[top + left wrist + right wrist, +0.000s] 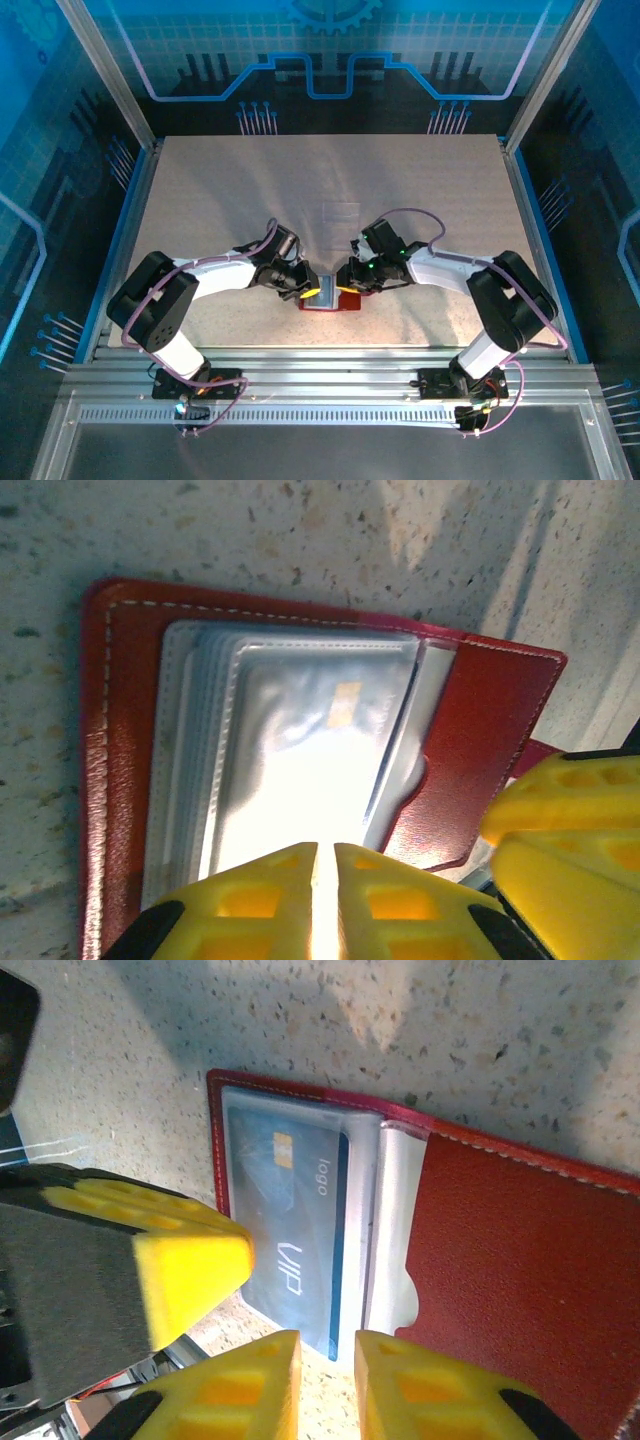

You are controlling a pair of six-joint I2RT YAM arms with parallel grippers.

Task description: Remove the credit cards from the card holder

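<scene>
The red card holder (330, 303) lies open on the table between both arms. Its clear pockets (300, 750) glare white in the left wrist view. A blue credit card (290, 1220) with a gold chip sticks partly out of a pocket, its lower corner past the holder's edge (520, 1260). My right gripper (327, 1370) stands slightly open, and that corner lies just in front of the gap, unclamped. My left gripper (323, 880) is shut to a thin slit at the pockets' near edge. One of its fingers (190, 1260) sits beside the blue card.
A clear plastic tray (342, 212) lies on the speckled tabletop (220, 200) beyond the grippers. Blue side rails (125, 215) border the table, and a metal frame runs along its near edge. The right gripper's yellow finger (570, 810) crowds the holder's right side.
</scene>
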